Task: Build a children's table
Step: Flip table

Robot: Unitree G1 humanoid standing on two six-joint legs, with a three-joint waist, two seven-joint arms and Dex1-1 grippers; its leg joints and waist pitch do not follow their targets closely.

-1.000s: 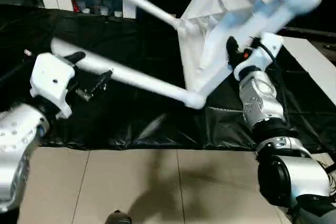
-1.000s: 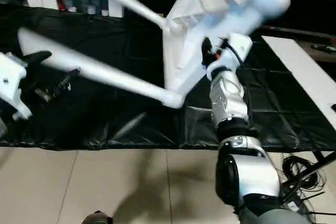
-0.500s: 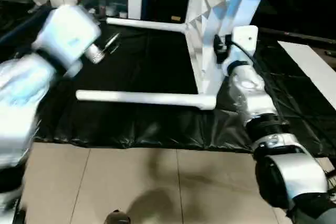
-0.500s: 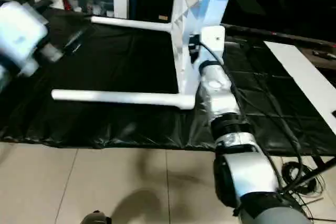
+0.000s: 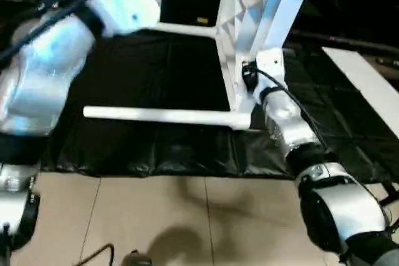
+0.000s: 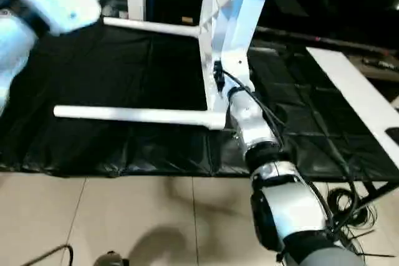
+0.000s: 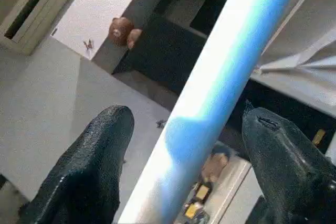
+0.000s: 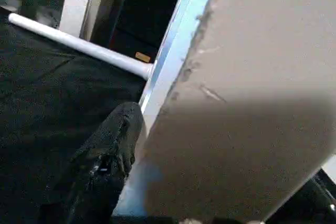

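Raised since a second ago, the left gripper (image 7: 184, 171) stands open astride a long white round tube leg (image 7: 220, 93) running lengthwise between its black fingers (image 7: 94, 166); the right gripper (image 5: 248, 79) clasps the white plastic rimmed tabletop (image 5: 240, 42).

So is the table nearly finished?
Three legs look plugged into the tabletop, which stands on edge. The right end effector is at its rim; the open left end effector straddles one leg. To do: confirm a fourth leg, then stand it upright.
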